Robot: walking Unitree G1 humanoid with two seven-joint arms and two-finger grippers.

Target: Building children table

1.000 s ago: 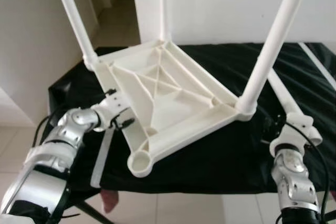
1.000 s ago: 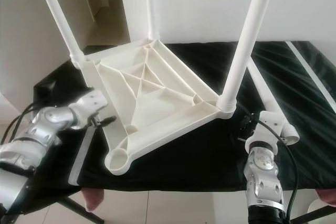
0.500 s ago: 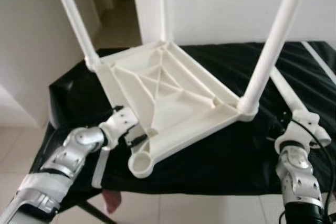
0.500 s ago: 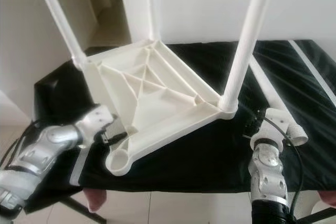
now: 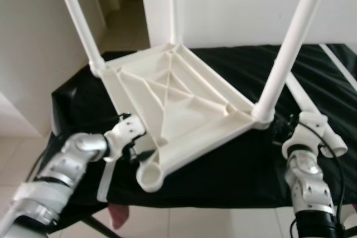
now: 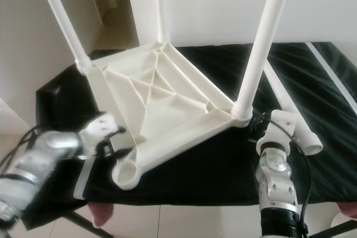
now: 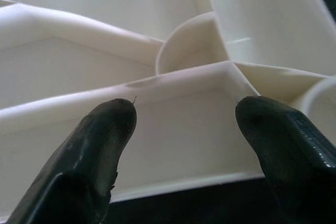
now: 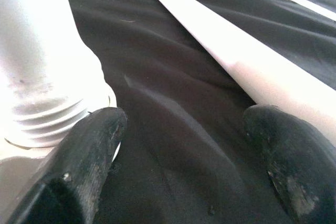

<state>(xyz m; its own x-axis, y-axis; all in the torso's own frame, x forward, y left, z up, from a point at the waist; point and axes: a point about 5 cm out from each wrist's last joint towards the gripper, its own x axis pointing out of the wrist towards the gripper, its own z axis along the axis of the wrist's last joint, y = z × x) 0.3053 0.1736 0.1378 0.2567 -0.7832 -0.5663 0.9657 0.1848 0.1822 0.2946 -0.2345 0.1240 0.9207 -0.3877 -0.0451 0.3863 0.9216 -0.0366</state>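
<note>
tabletop (image 5: pixel 178 104) upside down on black cloth (image 5: pixel 223 165), three legs up, near-left socket (image 5: pixel 150 176) empty | loose leg (image 5: pixel 309 110) lies right, long axis near-far, just beside right gripper (image 8: pixel 184 129), fingers parted, empty | left gripper (image 7: pixel 181 124) spread at tabletop's near-left rim

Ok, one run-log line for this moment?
tabletop upside down, three legs fitted | empty socket near left gripper, open | loose leg beside right gripper, open

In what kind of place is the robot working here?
Probably a room in a home. Plain white walls and a pale tiled floor surround a stand covered with black cloth, and a doorway leads to a further room behind the upturned white table top.
</note>
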